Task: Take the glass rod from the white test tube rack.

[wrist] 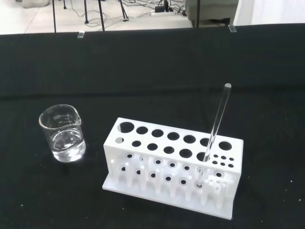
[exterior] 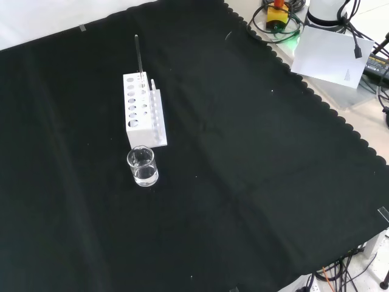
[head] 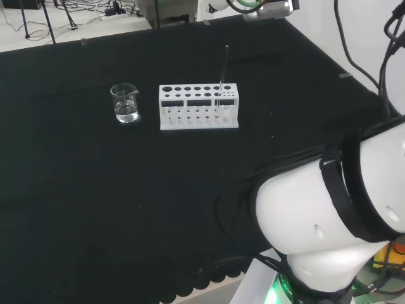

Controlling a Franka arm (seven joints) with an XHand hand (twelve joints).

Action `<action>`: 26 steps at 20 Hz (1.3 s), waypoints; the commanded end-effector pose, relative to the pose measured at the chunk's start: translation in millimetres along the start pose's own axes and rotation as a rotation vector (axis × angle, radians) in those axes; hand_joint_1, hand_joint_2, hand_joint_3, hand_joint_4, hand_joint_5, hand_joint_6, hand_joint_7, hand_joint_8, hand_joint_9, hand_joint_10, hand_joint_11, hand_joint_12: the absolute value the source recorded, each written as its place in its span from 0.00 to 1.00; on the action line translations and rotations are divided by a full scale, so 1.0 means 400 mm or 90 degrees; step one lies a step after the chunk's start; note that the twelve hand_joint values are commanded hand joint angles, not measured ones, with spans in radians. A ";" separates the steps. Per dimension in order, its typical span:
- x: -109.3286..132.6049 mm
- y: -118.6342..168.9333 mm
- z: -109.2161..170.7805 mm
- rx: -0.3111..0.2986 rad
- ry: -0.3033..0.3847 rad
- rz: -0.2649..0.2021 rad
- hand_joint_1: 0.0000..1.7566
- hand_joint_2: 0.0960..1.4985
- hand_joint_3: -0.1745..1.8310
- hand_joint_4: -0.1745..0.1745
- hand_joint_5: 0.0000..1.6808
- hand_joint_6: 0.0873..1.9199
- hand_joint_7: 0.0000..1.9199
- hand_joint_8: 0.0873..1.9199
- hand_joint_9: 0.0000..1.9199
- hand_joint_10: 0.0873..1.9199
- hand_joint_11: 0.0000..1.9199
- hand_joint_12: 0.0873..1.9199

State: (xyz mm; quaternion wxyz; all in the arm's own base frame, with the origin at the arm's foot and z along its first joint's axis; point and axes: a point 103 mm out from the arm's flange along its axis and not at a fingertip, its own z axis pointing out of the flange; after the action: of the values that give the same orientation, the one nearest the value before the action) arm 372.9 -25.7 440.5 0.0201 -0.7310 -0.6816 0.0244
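A white test tube rack (head: 199, 106) (exterior: 141, 109) (wrist: 174, 164) stands on the black cloth. A thin clear glass rod (head: 223, 76) (exterior: 138, 56) (wrist: 216, 125) stands nearly upright in one of its holes, near the rack's right end in the head view and its far end in the front view. The rod's top rises well above the rack. Nothing touches the rod or the rack.
A small clear glass beaker (head: 125, 103) (exterior: 143, 166) (wrist: 63, 134) with a little clear liquid stands left of the rack in the head view, a short gap away. The arm's white links (head: 335, 215) bulk at the head view's lower right. Cables and a white sheet (exterior: 331, 56) lie past the cloth's scalloped edge.
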 end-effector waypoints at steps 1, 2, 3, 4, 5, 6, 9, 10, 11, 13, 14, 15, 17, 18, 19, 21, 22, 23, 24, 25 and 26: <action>-0.035 0.067 0.032 0.014 -0.010 -0.005 0.37 0.52 0.41 0.05 0.10 0.00 0.02 0.44 0.13 0.44 0.00 0.76; -0.041 0.072 0.038 0.017 -0.011 -0.006 0.37 0.52 0.41 0.04 0.10 0.00 0.02 0.44 0.13 0.44 0.01 0.76; -0.045 0.077 0.043 0.019 -0.012 -0.006 0.37 0.52 0.41 0.04 0.10 0.00 0.02 0.44 0.13 0.44 0.01 0.76; -0.048 0.083 0.048 0.023 -0.011 -0.006 0.37 0.52 0.41 0.04 0.10 0.00 0.02 0.44 0.13 0.44 0.01 0.76; -0.050 0.089 0.053 0.025 -0.010 -0.005 0.37 0.53 0.41 0.04 0.10 0.00 0.02 0.44 0.13 0.44 0.01 0.76; -0.051 0.096 0.056 0.027 -0.010 -0.005 0.37 0.53 0.40 0.03 0.11 0.00 0.02 0.44 0.13 0.44 0.01 0.76; -0.045 0.118 0.067 0.032 -0.013 -0.009 0.37 0.53 0.40 0.03 0.11 0.00 0.03 0.44 0.15 0.43 0.02 0.76; -0.043 0.126 0.071 0.032 -0.016 -0.010 0.37 0.53 0.40 0.03 0.11 0.00 0.03 0.44 0.16 0.43 0.02 0.76; -0.044 0.134 0.076 0.033 -0.017 -0.010 0.37 0.53 0.40 0.03 0.11 0.00 0.03 0.44 0.16 0.43 0.02 0.75; -0.048 0.147 0.088 0.038 -0.011 -0.009 0.37 0.53 0.40 0.02 0.12 0.00 0.03 0.44 0.18 0.42 0.03 0.75; -0.050 0.154 0.096 0.042 -0.006 -0.010 0.37 0.54 0.40 0.02 0.13 0.00 0.04 0.44 0.19 0.42 0.03 0.75; -0.052 0.161 0.105 0.046 -0.003 -0.012 0.37 0.54 0.40 0.01 0.13 0.00 0.04 0.44 0.20 0.42 0.03 0.75; -0.054 0.173 0.126 0.055 -0.001 -0.014 0.37 0.54 0.40 0.00 0.15 0.00 0.05 0.44 0.21 0.42 0.04 0.75; -0.054 0.179 0.136 0.057 0.001 -0.013 0.37 0.54 0.40 0.00 0.16 0.00 0.05 0.44 0.22 0.42 0.04 0.75; -0.054 0.185 0.145 0.060 0.002 -0.013 0.37 0.54 0.39 0.00 0.17 0.00 0.06 0.44 0.22 0.41 0.05 0.75; -0.051 0.194 0.161 0.062 0.004 -0.017 0.37 0.55 0.39 0.00 0.19 0.00 0.08 0.44 0.24 0.41 0.06 0.74; -0.049 0.199 0.171 0.062 0.002 -0.020 0.37 0.55 0.39 0.00 0.20 0.00 0.08 0.44 0.24 0.41 0.06 0.74; -0.048 0.204 0.180 0.064 0.003 -0.021 0.37 0.55 0.39 0.00 0.20 0.00 0.08 0.44 0.24 0.41 0.06 0.74; -0.047 0.210 0.188 0.066 0.005 -0.021 0.37 0.55 0.39 0.00 0.21 0.00 0.09 0.44 0.24 0.41 0.06 0.74; -0.048 0.217 0.195 0.069 0.006 -0.020 0.37 0.55 0.39 0.00 0.21 0.00 0.09 0.44 0.24 0.41 0.06 0.74; -0.049 0.222 0.201 0.071 0.008 -0.021 0.37 0.55 0.39 0.00 0.21 0.00 0.09 0.44 0.25 0.41 0.06 0.74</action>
State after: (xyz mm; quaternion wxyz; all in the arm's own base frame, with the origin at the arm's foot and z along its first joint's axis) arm 444.5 -50.8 366.7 0.0596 -0.7198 -0.6890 0.0604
